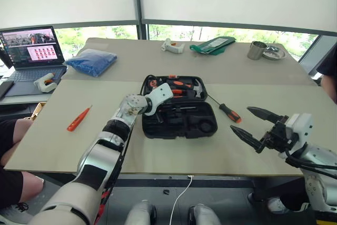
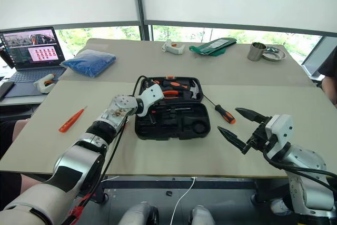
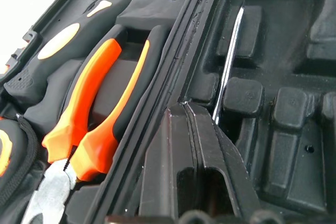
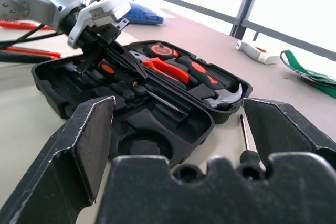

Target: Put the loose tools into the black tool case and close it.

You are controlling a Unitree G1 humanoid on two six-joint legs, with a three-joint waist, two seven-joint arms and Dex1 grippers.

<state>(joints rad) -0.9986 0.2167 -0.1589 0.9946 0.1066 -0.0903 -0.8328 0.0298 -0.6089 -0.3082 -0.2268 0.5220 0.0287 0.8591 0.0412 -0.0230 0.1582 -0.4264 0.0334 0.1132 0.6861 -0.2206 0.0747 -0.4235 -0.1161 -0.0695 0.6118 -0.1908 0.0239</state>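
The black case (image 1: pixel 179 117) lies open in the middle of the desk (image 1: pixel 63 130), the left pincer (image 4: pixel 107 56) is pressed together inside it over the slots, and the right pincer (image 1: pixel 256 126) hangs wide apart near a screwdriver (image 1: pixel 225 109).

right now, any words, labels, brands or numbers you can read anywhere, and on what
None can be read.
Laptop: its screen shows a picture strip and a grid of small red items, any text too small to read.
Green packet: white label, print too small to read.
Black tool case: no marking legible.
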